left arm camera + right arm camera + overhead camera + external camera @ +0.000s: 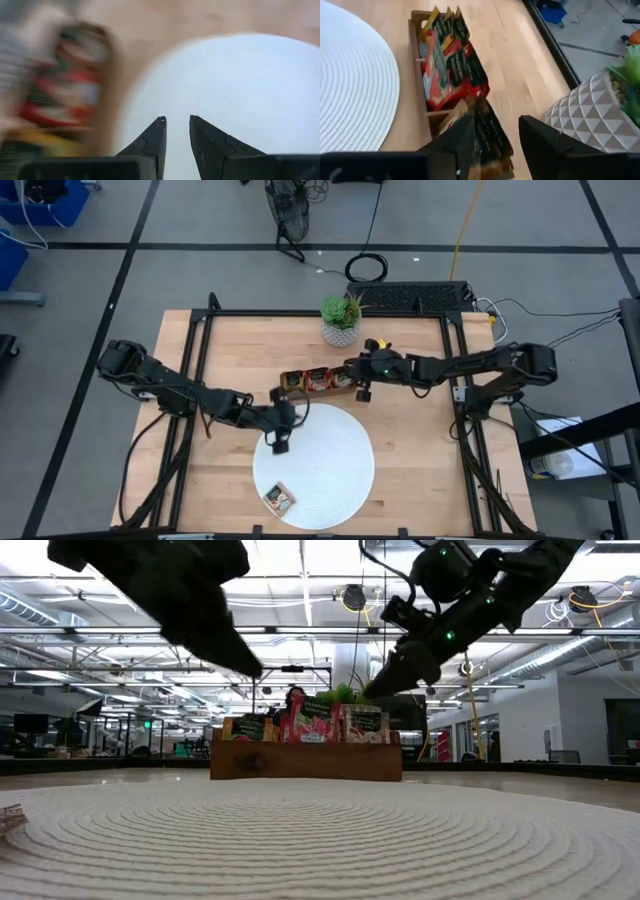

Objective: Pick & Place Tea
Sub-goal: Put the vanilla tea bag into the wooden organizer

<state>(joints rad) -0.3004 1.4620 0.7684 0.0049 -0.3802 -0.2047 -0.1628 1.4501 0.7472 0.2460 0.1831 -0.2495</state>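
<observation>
The wooden tray (318, 380) stands beyond the white round plate (330, 470) and holds upright red and tan tea sachets (447, 65). One more sachet (279, 498) lies flat on the plate's near left part. My right gripper (495, 127) is open and hovers just above the tray's right compartment, over the tan, dark-printed sachets (490, 125). In the low view it (385, 685) hangs clear above the sachet tops (365, 725). My left gripper (177, 125) is empty, open with a narrow gap, above the plate's far left edge (281, 442).
A potted succulent in a white faceted pot (341, 320) stands just beyond the tray, close to my right gripper (590, 120). Black frame rails (200, 370) run along the table's left and right sides. Bare wood (420, 450) lies right of the plate.
</observation>
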